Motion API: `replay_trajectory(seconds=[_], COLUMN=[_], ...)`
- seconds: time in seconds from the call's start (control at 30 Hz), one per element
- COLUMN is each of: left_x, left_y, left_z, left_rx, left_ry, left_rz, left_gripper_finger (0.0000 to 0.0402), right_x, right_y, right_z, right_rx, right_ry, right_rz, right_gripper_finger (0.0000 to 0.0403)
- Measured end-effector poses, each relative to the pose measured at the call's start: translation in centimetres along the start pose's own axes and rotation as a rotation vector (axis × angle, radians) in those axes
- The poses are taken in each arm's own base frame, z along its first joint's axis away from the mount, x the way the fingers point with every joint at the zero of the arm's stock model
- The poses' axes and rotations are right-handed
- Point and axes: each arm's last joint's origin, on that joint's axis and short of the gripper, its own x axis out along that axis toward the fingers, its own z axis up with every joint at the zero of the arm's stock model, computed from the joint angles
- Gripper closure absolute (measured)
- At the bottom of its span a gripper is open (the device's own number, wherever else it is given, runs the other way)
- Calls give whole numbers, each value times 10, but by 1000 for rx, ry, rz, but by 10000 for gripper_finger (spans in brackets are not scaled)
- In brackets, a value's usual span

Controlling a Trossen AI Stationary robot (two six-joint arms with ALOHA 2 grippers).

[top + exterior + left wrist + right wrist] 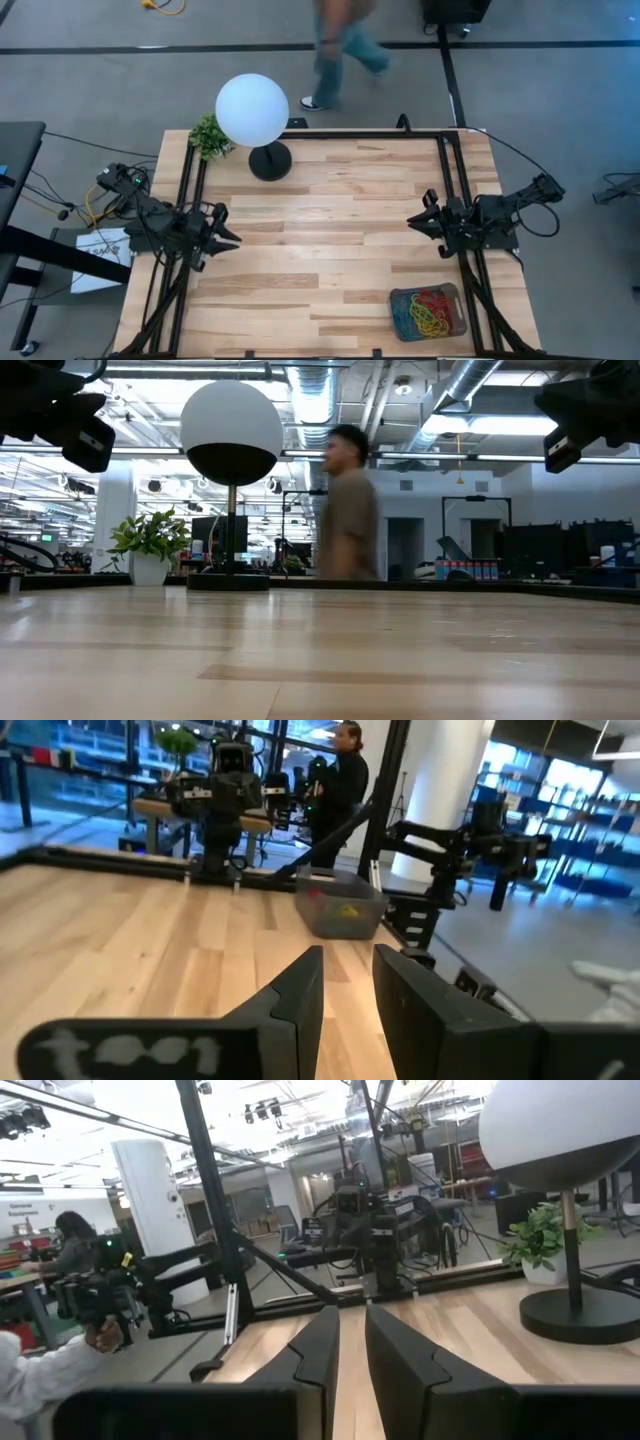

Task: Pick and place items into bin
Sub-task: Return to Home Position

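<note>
The bin (396, 300), a small dark mesh tray, stands on the table near its front right corner. Several rubber bands (430, 310), red, yellow, green and grey-blue, lie inside it. The bin also shows in the left wrist view (340, 910), with red and yellow showing through its wall. I see no loose bands on the table top. My left gripper (232, 238) hovers over the table's left side, shut and empty, its fingers almost together (348, 982). My right gripper (413, 220) hovers over the right side, far of the bin, shut and empty (352, 1342).
A white globe lamp (252, 108) on a black base (270, 160) stands at the far middle-left, with a small green plant (209, 135) beside it. Black frame rails (455, 190) run along the table's sides. A person (340, 50) walks past beyond the far edge.
</note>
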Motion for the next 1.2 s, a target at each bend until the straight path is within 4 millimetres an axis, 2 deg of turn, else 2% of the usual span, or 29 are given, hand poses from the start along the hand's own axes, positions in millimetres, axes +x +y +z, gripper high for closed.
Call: replay_trajectory(seconds=[0.17,1.2], left_x=[1,1], left_y=[0,0], left_z=[-1,-2], left_rx=[49,52], left_ry=[16,20], left_rz=[-7,-7], left_gripper_finger=[322,322], right_x=[0,0], right_y=[0,0], right_z=[-1,-1], right_rx=[-1,-2], right_ry=[5,8], right_rz=[0,-1], right_gripper_finger=[355,355])
